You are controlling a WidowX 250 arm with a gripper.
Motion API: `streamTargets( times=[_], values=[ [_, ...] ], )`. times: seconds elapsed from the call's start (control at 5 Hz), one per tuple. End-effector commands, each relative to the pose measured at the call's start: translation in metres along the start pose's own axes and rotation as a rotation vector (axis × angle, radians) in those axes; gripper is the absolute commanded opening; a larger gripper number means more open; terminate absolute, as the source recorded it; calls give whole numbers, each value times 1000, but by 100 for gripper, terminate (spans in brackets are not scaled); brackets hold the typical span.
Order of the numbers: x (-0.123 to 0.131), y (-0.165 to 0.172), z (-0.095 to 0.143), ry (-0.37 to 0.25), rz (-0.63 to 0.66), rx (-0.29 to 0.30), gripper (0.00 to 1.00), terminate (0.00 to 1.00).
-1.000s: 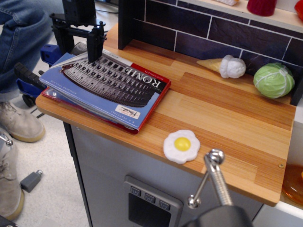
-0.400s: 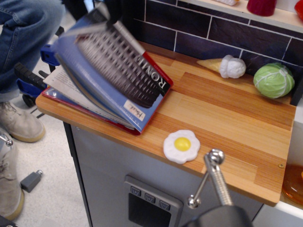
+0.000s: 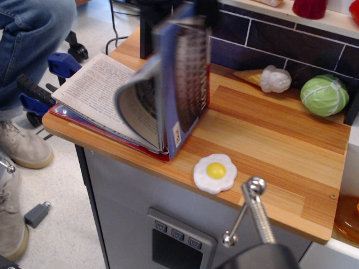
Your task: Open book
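Blue-fronted and raised almost to vertical on its spine side: find the cover of the book (image 3: 182,84) that way, at the left end of the wooden counter (image 3: 269,129), with a curled leaf hanging behind it and white text pages (image 3: 92,89) lying flat to the left. Look for the gripper (image 3: 188,8) at the cover's top edge, dark and blurred against the upper border of the view; cannot tell whether the fingers pinch the cover, merely push it, or stand spread. Judge the step as mid-swing, roughly halfway to open. To finish it well, carry the top edge over toward the right in an arc about the spine, not straight sideways, so as not to drag the whole book across the wood. Lower rather than drop, and let go only once flat. Mind the landing zone: bare wood just right of the spine, with the fried egg (image 3: 215,171) near the front corner and the ice cream cone (image 3: 263,78) and green cabbage (image 3: 323,94) well back by the tiled wall. Watch for the loose leaf folding under the cover
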State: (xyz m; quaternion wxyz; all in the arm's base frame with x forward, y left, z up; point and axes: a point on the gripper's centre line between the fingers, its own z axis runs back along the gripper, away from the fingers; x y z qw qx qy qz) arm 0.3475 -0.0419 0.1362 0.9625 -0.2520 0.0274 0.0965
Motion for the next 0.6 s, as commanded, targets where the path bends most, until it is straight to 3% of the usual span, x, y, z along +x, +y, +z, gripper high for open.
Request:
streamTargets(
  times=[0.0, 0.2, 0.4],
  values=[
    [-12, -53, -2, -72, -9, -5, 100, 0],
    [-15, -84, -16, -57, 24, 9, 100, 0],
    [-21, -107, -39, -65, 41, 62, 100, 100]
  ],
)
